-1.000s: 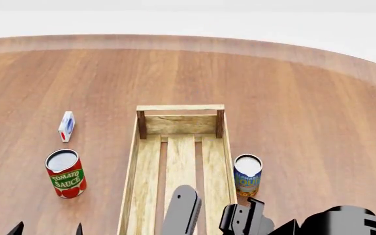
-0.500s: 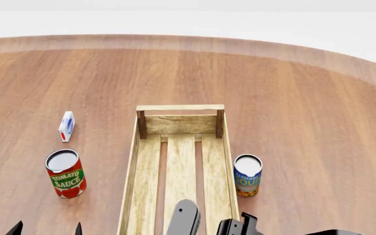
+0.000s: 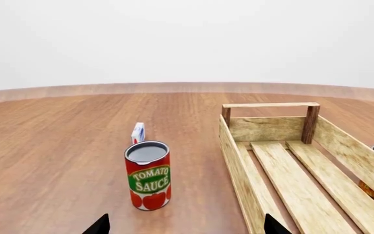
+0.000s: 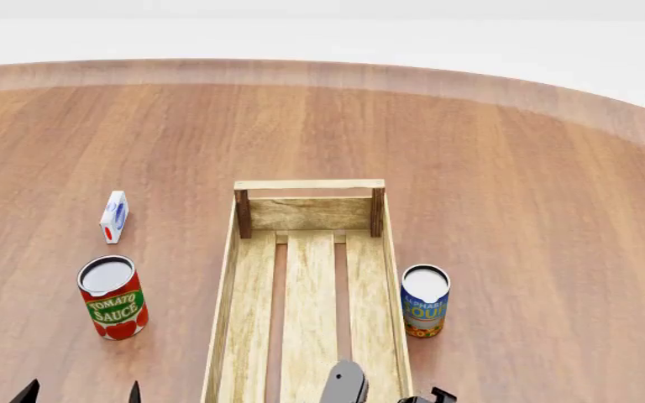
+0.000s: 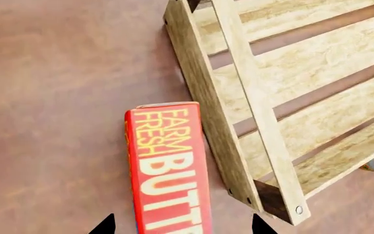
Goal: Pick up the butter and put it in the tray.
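Note:
The butter [image 5: 169,168], a red box with "FARM FRESH BUTTER" lettering, lies on the table right beside the tray's near end [image 5: 239,112]; it shows only in the right wrist view. My right gripper [image 5: 181,226] is open above it, one fingertip on each side of the box, not touching. The tray [image 4: 248,311], a long pale slatted crate, lies empty in the middle of the head view and also shows in the left wrist view [image 3: 239,165]. My left gripper [image 4: 81,393] is open and empty at the near left, short of the tomato sauce can [image 4: 112,297].
A tomato sauce can [image 3: 148,175] stands left of the tray, a small white carton [image 4: 113,216] behind it. A blue soup can [image 4: 425,300] stands against the tray's right side. The round wooden table's edge [image 4: 591,105] curves across the back.
My right arm has drawn back toward the near edge of the head view and is now almost out of it. The left gripper, the cans and the tray have not moved.

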Available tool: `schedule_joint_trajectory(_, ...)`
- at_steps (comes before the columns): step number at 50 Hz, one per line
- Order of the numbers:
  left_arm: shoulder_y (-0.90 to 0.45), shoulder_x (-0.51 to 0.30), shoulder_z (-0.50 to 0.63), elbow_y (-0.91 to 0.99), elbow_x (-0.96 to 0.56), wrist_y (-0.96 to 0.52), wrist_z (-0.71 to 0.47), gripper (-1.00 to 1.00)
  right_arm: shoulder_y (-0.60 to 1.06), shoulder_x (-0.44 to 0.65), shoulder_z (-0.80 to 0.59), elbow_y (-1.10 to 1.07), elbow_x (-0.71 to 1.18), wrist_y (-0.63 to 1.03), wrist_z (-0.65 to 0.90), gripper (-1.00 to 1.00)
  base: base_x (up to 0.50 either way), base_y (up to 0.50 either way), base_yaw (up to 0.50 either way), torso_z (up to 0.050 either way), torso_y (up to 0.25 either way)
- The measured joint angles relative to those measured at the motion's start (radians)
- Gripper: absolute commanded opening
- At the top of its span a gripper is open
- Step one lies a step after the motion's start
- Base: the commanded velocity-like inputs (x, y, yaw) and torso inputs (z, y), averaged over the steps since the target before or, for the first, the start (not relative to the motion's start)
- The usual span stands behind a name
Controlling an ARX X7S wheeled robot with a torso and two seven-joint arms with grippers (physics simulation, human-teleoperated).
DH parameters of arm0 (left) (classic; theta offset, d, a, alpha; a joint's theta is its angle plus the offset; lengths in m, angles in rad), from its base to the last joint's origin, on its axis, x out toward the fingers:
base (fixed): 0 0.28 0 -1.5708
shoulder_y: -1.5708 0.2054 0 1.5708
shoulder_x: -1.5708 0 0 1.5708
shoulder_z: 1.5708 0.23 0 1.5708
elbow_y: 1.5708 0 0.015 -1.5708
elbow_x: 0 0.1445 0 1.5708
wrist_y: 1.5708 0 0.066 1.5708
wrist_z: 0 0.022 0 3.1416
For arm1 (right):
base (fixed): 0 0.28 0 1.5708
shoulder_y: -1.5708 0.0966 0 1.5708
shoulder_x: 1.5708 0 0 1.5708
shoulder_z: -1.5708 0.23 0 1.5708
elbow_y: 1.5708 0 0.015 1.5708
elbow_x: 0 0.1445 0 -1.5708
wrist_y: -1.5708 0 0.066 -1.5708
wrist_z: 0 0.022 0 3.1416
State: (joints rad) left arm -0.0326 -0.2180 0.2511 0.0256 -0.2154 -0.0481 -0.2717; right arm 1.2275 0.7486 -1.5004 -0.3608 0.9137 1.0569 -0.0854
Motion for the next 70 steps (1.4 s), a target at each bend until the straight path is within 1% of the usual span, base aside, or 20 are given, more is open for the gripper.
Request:
schedule_joint_trajectory(29,0.001,-0.008,0.014,-0.004,-0.010,0.006,-0.006,1.00,-0.079,-0.013,-0.047,0.157,-0.081,-0.118,-0.062,1.00,0.00,0.00,0.00,0.000,0.000)
schedule_joint_trajectory(59,0.003,-0.019,0.027,0.011,-0.019,0.000,-0.018,1.00,-0.190,-0.099,-0.087,0.411,-0.173,-0.297,-0.161,1.00,0.00,0.00,0.00,0.000,0.000)
schedule_joint_trajectory(60,0.003,-0.019,0.028,0.011,-0.020,0.000,-0.018,1.00,-0.192,-0.101,-0.088,0.415,-0.175,-0.300,-0.163,-1.00,0.00,0.00,0.00,0.000,0.000)
schedule_joint_trajectory(70,0.002,-0.023,0.031,0.014,-0.023,-0.001,-0.022,1.00,-0.196,-0.095,-0.083,0.426,-0.155,-0.323,-0.139,-1.00,0.00,0.00,0.00,0.000,0.000)
